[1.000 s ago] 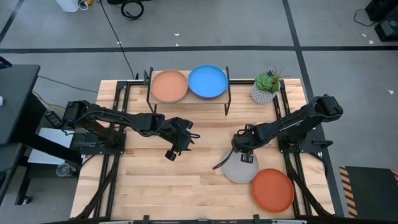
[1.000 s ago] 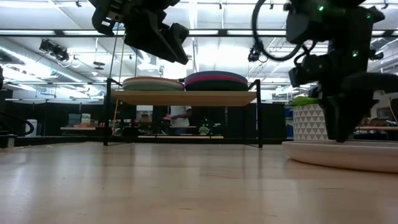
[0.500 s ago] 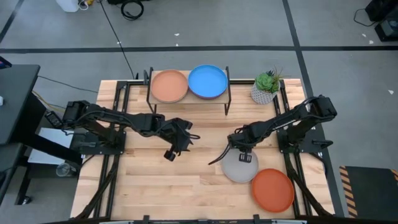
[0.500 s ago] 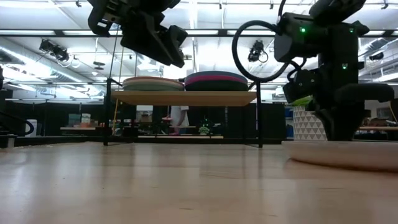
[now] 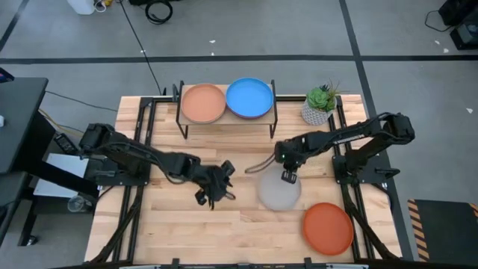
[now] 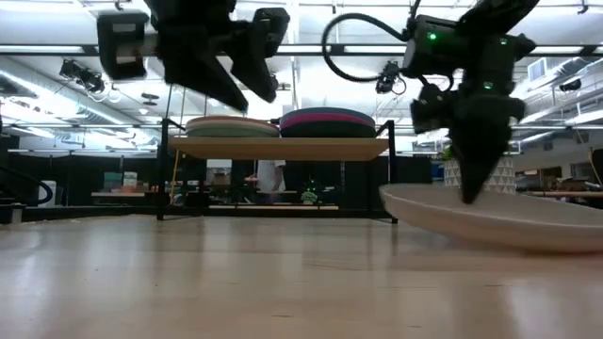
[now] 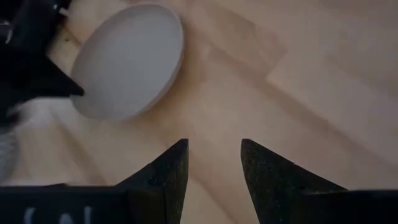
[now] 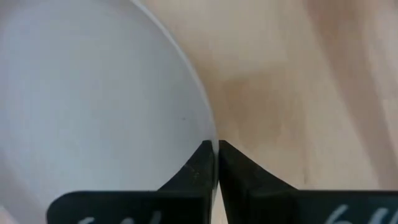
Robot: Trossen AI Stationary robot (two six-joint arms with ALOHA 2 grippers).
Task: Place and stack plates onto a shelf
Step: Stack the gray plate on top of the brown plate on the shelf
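So the right gripper (image 5: 287, 176) has its fingers pinched tight on the rim of the round matte grey plate (image 5: 279, 193), gripping it at the plate's 1 o'clock edge, plate tilted up off the slatted wooden tabletop (image 5: 224, 232). The left gripper (image 5: 216, 196) hangs at the plate's 9 o'clock, fingers apart and holding nothing. The small light-wood shelf (image 5: 228, 119), stacks on it, sits at 12 o'clock; the orange round plate (image 5: 328, 228) lies at 5.

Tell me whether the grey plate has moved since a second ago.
Yes. The grey plate, pinched by the right gripper, shifted left, away from the orange plate.
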